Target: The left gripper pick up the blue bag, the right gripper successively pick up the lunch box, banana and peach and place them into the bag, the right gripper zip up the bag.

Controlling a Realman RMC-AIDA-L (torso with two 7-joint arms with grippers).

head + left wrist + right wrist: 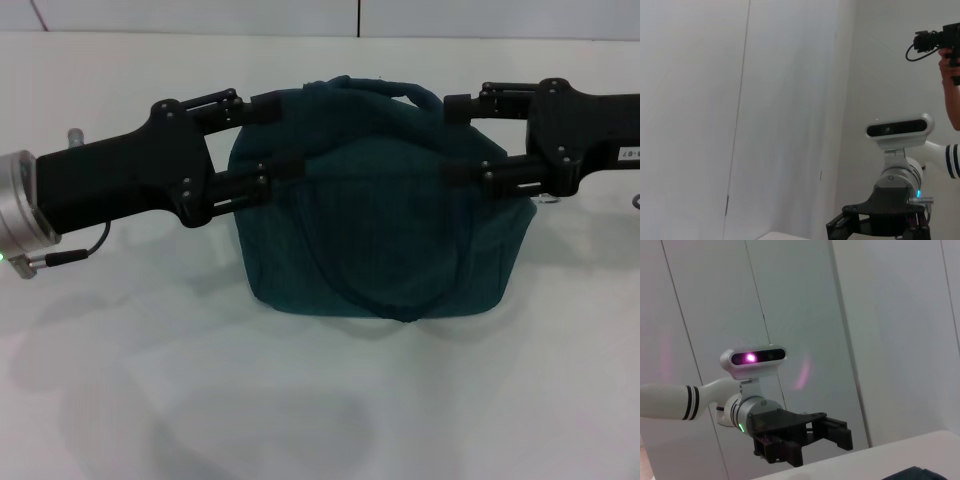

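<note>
Dark teal fabric bag point(375, 235) upright mid white surface point(300, 400), nearer far edge. Left hand point(265, 140) and right hand point(462, 140) spread wide, flanking bag top from either side, hovering above it, not touching. Lunch box, banana, peach not visible.
</note>
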